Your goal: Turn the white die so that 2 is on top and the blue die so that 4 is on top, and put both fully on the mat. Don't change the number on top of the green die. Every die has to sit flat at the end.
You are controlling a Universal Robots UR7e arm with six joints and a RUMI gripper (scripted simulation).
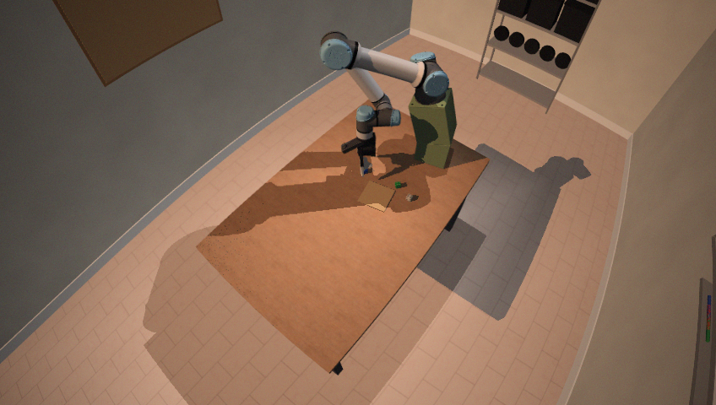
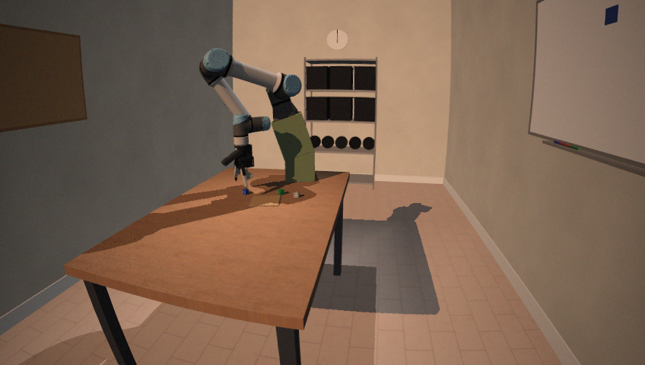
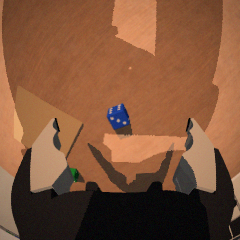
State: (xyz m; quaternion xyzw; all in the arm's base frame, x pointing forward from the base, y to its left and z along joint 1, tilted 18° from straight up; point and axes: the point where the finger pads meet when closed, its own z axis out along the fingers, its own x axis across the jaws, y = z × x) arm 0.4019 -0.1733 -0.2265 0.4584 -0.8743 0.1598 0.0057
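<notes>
The blue die point(image 3: 118, 117) lies flat on the table, off the mat; it also shows in the top view point(image 1: 366, 170) and the exterior view point(image 2: 245, 192). My gripper point(image 3: 122, 118) is open and empty, its fingers wide apart and low over the blue die, one on each side of it. The tan mat point(image 1: 376, 195) lies on the table to the side of the blue die. The green die point(image 1: 398, 185) sits just off the mat's far edge. The white die point(image 1: 409, 197) lies on the table beyond the mat.
The arm's green pedestal point(image 1: 431, 130) stands on the table behind the dice. A shelf point(image 2: 340, 117) with black boxes and balls stands against the far wall.
</notes>
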